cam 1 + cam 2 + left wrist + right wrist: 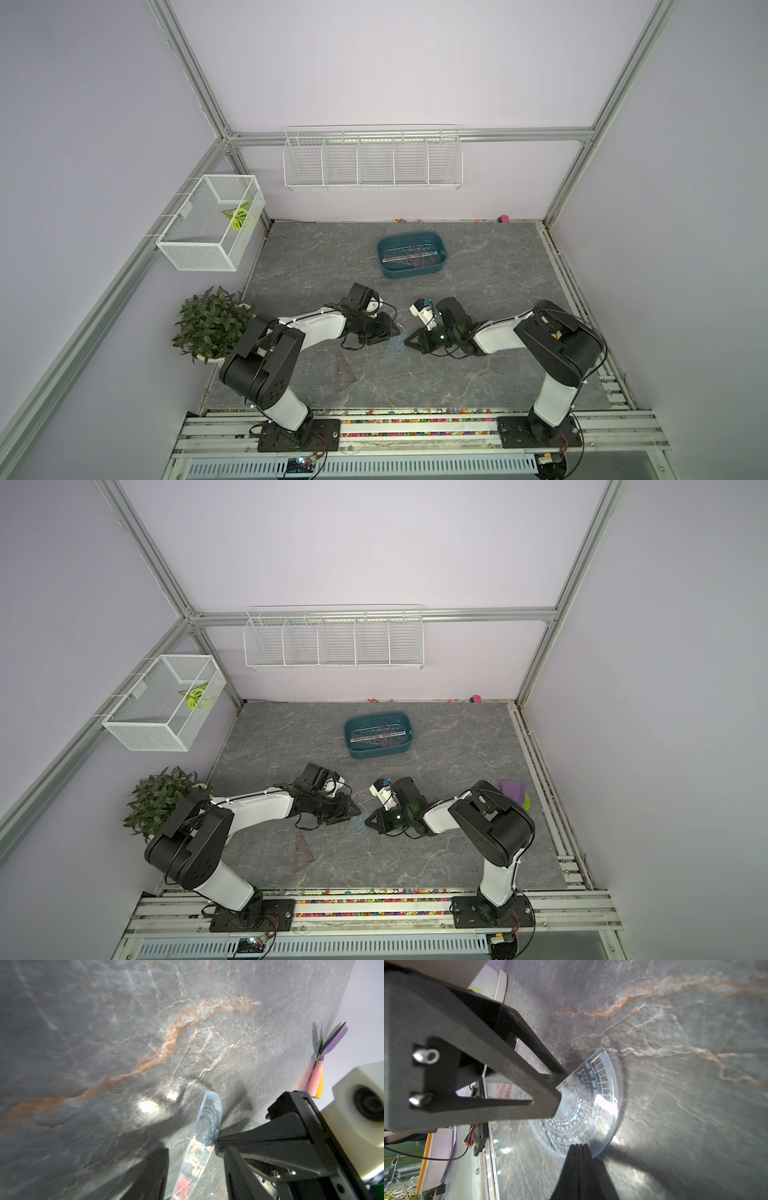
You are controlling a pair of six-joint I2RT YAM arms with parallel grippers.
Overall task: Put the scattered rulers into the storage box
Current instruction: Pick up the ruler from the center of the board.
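Protractor (591, 1101), bluish, half-round: near the middle of the tabletop (478, 374), between the two pincers, not in the storage box (409, 272).

Right pincer (579, 1146): clenched on the protractor's curved rim. The right wrist view shows both fingers pressed together with the plastic pinched between them. It lies at 3 o'clock of the piece.

Left pincer (560, 1087): released, at 9 o'clock of the piece. Its fingers are parted, one to each face of the protractor near the straight edge. The left wrist view shows the plastic edge-on with a gap on either side.

In both top views the two pincer tips nearly meet over the protractor (395, 345). Its shadow falls on the tabletop just beside the curved rim. Whether any edge touches the tabletop, cannot tell.

Storage box: dark teal, at 12 o'clock of the protractor, well apart. Inside it a clear straight ruler (409, 254) lies lengthwise, with a brownish triangle (426, 262) against it.

Loose triangle (344, 373): brownish, flat on the tabletop at 7 o'clock of the protractor, near it, clear of both pincers.

Potted plant (210, 322): at the 9 o'clock edge.
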